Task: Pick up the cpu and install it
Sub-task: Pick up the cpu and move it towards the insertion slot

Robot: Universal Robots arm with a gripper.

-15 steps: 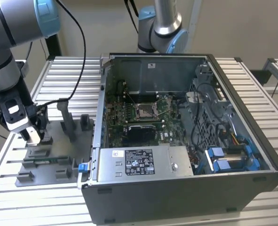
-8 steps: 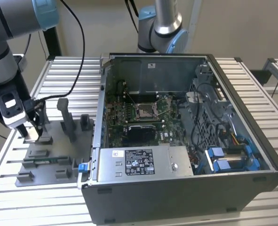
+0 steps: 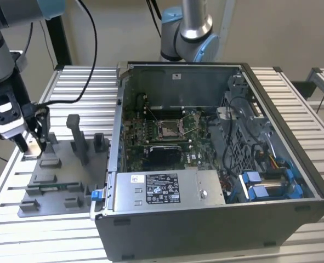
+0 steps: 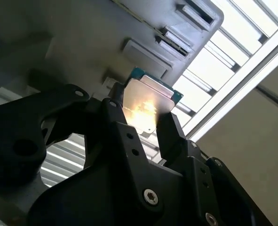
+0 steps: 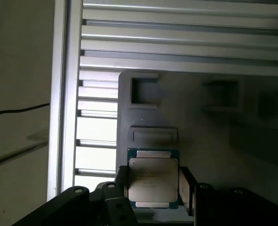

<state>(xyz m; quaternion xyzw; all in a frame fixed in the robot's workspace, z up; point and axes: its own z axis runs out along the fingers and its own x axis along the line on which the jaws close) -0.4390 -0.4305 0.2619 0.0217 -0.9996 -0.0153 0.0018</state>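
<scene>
so, the cpu (image 5: pixel 154 178) is pinched by its two side edges in the closed gripper (image 3: pixel 34 143), right over the grey fixture tray (image 3: pixel 57 183) at the exterior view's left, well apart from the socket (image 3: pixel 168 129). only thin edges are held, so it could probably be tilted or dropped if it's jolted.

Slatted aluminium table (image 3: pixel 52 235), bearing all items. Grey plastic fixture tray (image 3: pixel 68 167) with upright blocks, toward the exterior view's left. Open dark computer case (image 3: pixel 205 230) just beside it, holding a green motherboard (image 3: pixel 137 137), a labelled silver power supply (image 3: pixel 167 189) and blue drive brackets (image 3: pixel 260 186).
</scene>
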